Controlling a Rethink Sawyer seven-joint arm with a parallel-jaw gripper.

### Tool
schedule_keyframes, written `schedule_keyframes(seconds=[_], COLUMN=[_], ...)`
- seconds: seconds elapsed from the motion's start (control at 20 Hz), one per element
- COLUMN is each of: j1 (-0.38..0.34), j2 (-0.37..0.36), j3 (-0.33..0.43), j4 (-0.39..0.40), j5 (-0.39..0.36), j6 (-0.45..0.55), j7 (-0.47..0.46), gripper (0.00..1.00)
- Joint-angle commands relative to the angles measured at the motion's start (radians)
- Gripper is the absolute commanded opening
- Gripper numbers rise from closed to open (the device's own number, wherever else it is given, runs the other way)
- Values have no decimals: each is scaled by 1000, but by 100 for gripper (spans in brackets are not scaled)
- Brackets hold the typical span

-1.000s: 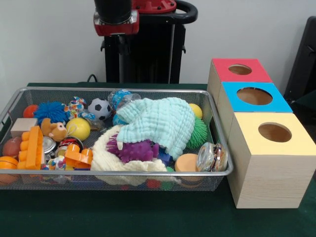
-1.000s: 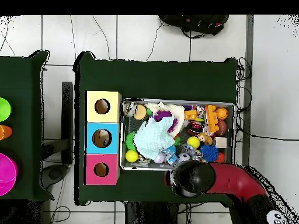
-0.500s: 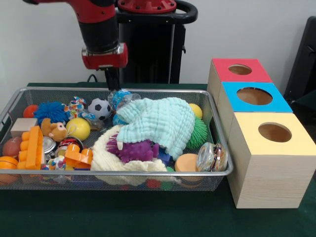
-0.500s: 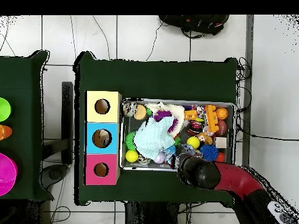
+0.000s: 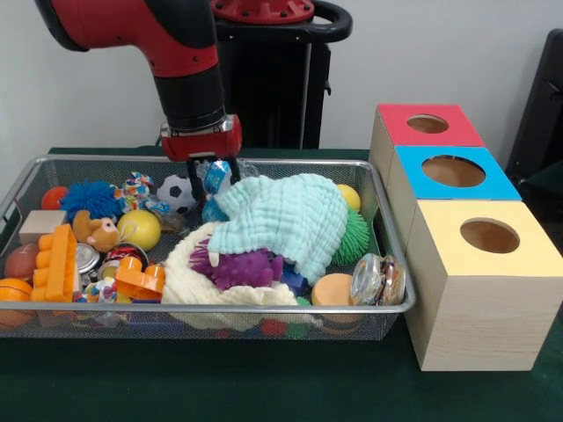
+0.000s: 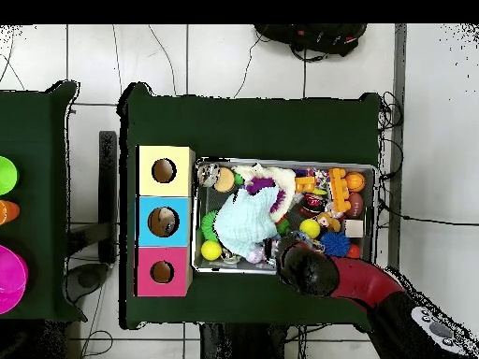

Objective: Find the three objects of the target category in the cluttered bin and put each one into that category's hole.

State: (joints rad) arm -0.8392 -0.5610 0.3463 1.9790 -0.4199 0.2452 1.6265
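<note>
My gripper is down at the back edge of the wire bin, open, with one finger on each side of a clear plastic toy with blue inside. Whether the fingers touch it I cannot tell. A small soccer ball lies just left of the gripper and a mint cloth just right. Three wooden boxes stand to the bin's right, each with a round hole: red top, blue top, yellow top. In the overhead view the arm's head covers the gripper.
The bin is crowded: a yellow ball, blue spiky ball, orange bricks, purple spiky toy, green spiky ball, a second yellow ball, an orange disc and a clear jar.
The arm has come down from above the bin's back edge; the gripper now sits low around the clear blue toy. The bin's contents have shifted only slightly.
</note>
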Motion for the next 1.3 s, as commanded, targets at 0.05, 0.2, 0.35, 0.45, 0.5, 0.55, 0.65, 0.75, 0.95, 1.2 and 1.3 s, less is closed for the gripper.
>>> schedule_keyframes(seconds=[0.05,0.2,0.35,0.45,0.5,0.55,0.65,0.75,0.95,1.2,1.3], j1=[5,-2,-20,-34,-41,-49,-65,-78,-64,38,38], j2=[37,39,61,80,89,97,116,138,-79,-274,-313], j3=[-3,3,16,25,29,32,40,42,44,-28,-20], j4=[-89,-86,-88,-91,-91,-89,-89,-87,96,137,147], j5=[-11,-6,-10,-18,-22,-27,-33,-31,18,101,130], j6=[0,1,1,3,1,-2,-2,11,81,276,325], j7=[71,72,58,41,36,30,19,12,65,85,77], gripper=[100,100,100,100,100,100,100,100,100,100,100])
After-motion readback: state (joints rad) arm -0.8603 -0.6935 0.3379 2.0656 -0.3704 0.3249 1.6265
